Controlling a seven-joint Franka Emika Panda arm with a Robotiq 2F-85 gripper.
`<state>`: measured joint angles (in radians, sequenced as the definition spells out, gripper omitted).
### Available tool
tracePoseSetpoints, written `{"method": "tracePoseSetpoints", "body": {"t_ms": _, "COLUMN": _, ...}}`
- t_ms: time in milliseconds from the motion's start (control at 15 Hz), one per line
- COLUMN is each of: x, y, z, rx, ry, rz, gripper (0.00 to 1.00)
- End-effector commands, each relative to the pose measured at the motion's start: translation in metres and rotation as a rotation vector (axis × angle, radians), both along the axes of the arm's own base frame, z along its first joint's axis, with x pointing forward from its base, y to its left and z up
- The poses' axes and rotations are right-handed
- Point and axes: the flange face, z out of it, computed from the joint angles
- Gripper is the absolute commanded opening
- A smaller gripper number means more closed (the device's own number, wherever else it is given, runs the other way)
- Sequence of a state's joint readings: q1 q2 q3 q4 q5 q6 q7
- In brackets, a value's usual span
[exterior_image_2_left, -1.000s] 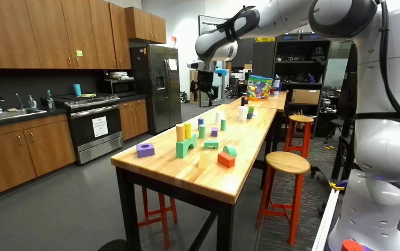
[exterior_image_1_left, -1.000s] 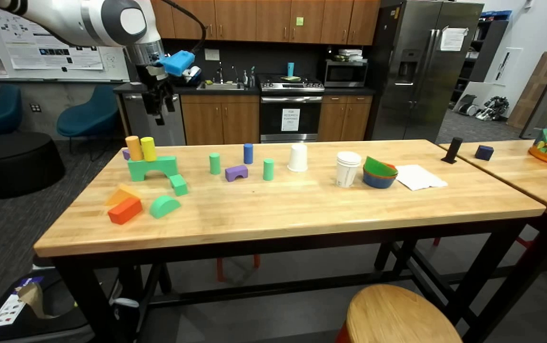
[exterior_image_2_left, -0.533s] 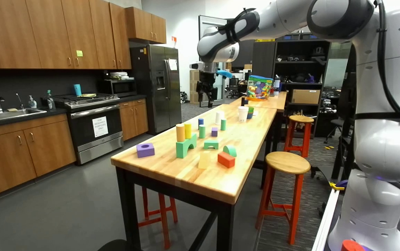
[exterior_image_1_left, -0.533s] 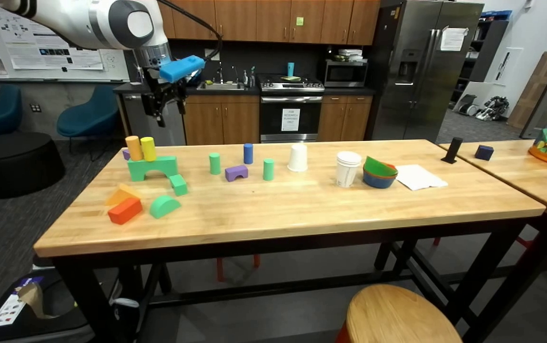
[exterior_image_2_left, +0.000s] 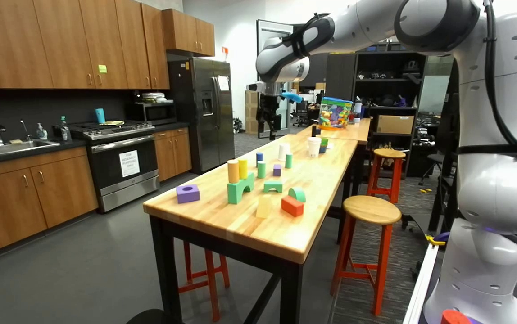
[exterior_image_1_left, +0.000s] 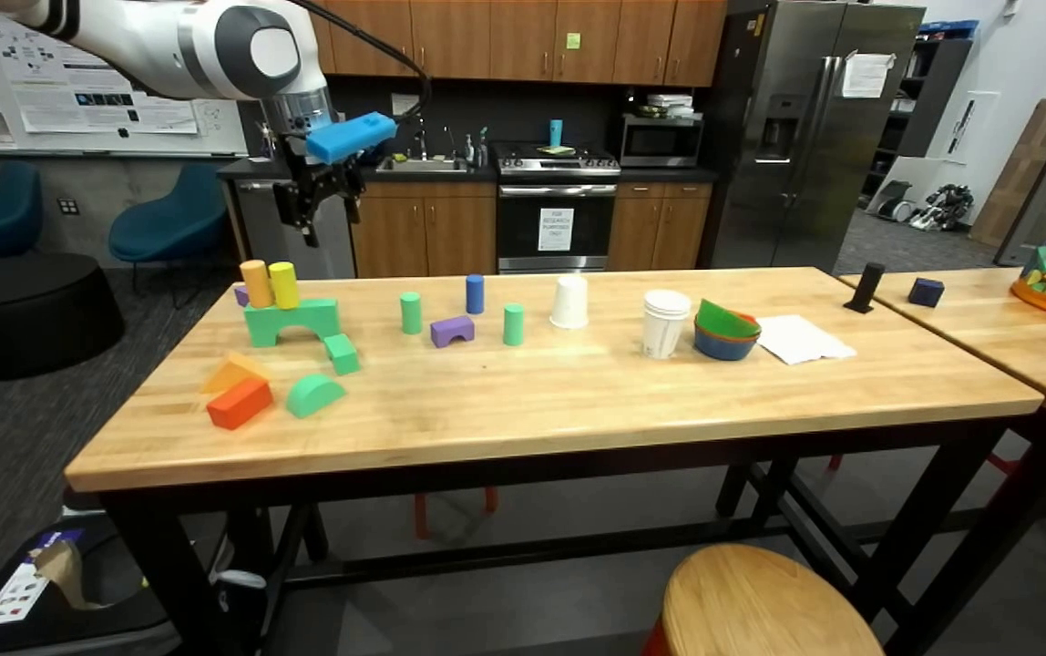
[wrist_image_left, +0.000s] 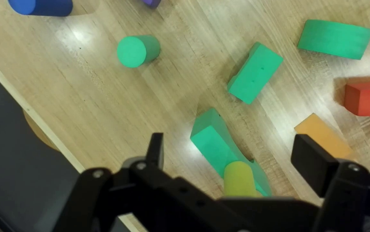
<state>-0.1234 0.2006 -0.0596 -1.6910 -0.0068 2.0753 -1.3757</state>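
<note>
Gripper point(wrist_image_left: 228, 146) turned slightly over the past second, still empty and spread wide; only its placing has changed. Foam-looking green arch block point(wrist_image_left: 215, 149), unmoved on the pale wooden table point(exterior_image_1_left: 532, 396), sits framed beneath it in the wrist view, untouched, bearing foam-looking yellow cylinder point(wrist_image_left: 239, 178) and orange cylinder point(exterior_image_1_left: 256, 283).

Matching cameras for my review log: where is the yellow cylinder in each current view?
In an exterior view: yellow cylinder left of centre, slightly above mid-height.
In an exterior view: yellow cylinder near the picture's centre.
In the wrist view: yellow cylinder low, right of centre.
Shared landmark: the large green arch it stands on, in all three.
</note>
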Motion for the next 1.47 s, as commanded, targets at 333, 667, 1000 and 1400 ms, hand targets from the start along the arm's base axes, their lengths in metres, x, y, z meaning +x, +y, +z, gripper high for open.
{"method": "tracePoseSetpoints", "body": {"t_ms": 333, "x": 0.006, "y": -0.006, "z": -0.006, "rx": 0.098, "ry": -0.036, "rz": -0.465, "gripper": 1.0}}
{"method": "tracePoseSetpoints", "body": {"t_ms": 667, "x": 0.007, "y": -0.012, "z": -0.007, "rx": 0.157, "ry": -0.072, "rz": -0.73, "gripper": 1.0}}
{"method": "tracePoseSetpoints", "body": {"t_ms": 1000, "x": 0.005, "y": -0.012, "z": -0.008, "rx": 0.145, "ry": -0.059, "rz": -0.713, "gripper": 1.0}}
{"method": "tracePoseSetpoints", "body": {"t_ms": 1400, "x": 0.01, "y": -0.011, "z": -0.003, "rx": 0.221, "ry": -0.166, "rz": -1.04, "gripper": 1.0}}
